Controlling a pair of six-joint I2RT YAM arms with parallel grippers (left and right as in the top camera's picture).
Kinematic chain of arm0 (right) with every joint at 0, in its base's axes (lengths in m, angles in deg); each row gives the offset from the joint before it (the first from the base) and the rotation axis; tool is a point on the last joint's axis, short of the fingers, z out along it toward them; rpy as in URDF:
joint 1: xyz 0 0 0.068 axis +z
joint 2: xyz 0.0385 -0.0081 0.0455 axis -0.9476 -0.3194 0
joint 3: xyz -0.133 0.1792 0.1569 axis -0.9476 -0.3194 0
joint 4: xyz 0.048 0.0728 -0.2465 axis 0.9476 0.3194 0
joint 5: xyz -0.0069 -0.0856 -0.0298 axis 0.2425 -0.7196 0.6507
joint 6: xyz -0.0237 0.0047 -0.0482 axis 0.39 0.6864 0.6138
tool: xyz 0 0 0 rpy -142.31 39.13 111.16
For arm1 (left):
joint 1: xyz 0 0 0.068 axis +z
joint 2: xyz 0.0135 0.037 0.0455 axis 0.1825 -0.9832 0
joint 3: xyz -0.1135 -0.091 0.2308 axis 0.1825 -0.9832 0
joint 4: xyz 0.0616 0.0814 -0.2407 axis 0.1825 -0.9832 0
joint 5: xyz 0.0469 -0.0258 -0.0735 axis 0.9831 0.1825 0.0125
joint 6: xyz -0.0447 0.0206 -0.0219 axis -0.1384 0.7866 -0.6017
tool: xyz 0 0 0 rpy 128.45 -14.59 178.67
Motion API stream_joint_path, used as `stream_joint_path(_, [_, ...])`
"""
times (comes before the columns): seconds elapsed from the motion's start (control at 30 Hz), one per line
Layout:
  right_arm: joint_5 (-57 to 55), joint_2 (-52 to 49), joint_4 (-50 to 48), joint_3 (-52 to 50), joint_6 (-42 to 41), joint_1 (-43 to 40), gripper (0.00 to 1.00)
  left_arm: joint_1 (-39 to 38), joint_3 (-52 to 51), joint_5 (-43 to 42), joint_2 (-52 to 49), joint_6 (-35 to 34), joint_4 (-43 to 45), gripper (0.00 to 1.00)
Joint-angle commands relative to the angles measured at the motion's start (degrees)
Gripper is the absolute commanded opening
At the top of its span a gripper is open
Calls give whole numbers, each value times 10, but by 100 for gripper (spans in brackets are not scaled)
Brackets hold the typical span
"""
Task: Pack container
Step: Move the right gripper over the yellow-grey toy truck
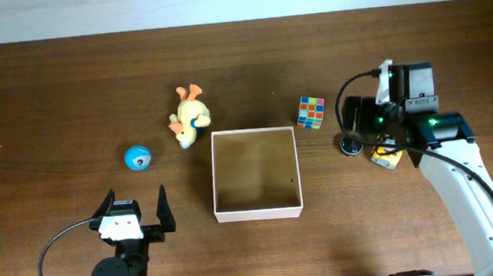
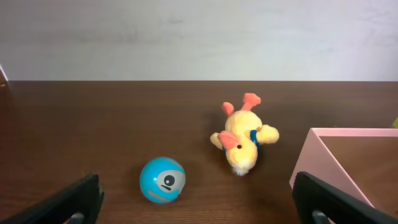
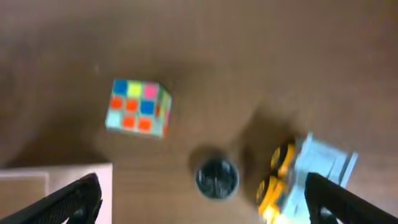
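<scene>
The container (image 1: pixel 259 213), a square shallow box with cream walls and a tan floor, sits mid-table and looks empty. Its wall shows at the right of the left wrist view (image 2: pixel 323 149), and a corner shows in the right wrist view (image 3: pixel 50 175). My left gripper (image 1: pixel 135 211) is open and empty near the front edge, left of the container; the left wrist view (image 2: pixel 199 202) shows its fingers wide apart. My right gripper (image 1: pixel 372 127) is open and empty, above the table right of the container; it also shows in the right wrist view (image 3: pixel 202 199).
A blue ball (image 1: pixel 137 158) (image 2: pixel 162 180) and a yellow plush duck (image 1: pixel 189 118) (image 2: pixel 244 140) lie left of the container. A colour cube (image 1: pixel 312 112) (image 3: pixel 138 107), a dark round object (image 1: pixel 350 145) (image 3: pixel 216 179) and a yellow toy vehicle (image 1: pixel 385 157) (image 3: pixel 298 177) lie to its right.
</scene>
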State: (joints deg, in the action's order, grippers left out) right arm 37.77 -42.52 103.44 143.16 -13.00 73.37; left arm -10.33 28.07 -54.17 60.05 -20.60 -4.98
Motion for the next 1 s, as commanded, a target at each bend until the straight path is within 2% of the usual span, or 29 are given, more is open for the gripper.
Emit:
stream_joint_path(0.0, [-15,1,-33,17,2,-2,99,4,-6,-8,2,-3,2,99])
stream_joint_path(0.4, [-12,-21,-134,17,-24,-2,99,4,-6,-8,2,-3,2,99])
stream_joint_path(0.67, [148,-21,-133,17,-41,-2,99,4,-6,-8,2,-3,2,99])
stream_joint_path(0.83, [172,-21,-101,22,-41,-2,98,4,-6,-8,2,-3,2,99])
stream_joint_path(0.97, [143,-21,-23,40,-41,-2,99,4,-6,-8,2,-3,2,99])
